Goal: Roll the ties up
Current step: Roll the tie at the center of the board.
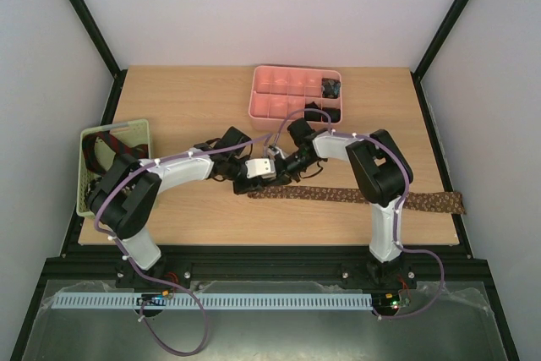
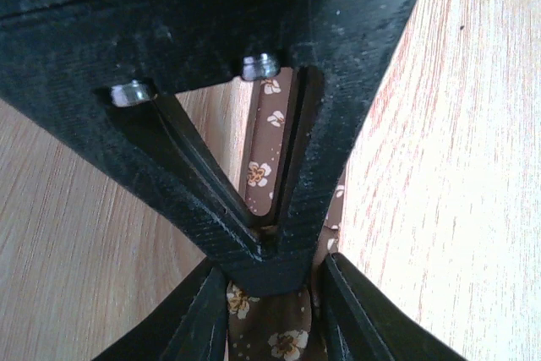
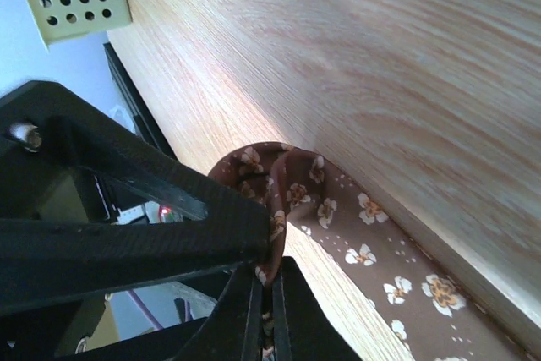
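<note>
The left claw (image 2: 269, 238) and right claw (image 3: 269, 281) both clench the brown tie (image 1: 423, 201) at its curled end. The rest lies flat on the surface (image 1: 194, 107).

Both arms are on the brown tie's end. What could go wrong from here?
The left gripper and right gripper have jaws shut on the same tie end, nearly touching; they may collide while rolling. The curl is only one loose fold, so it could spring open on release. The far end reaches the table edge and may snag.
</note>
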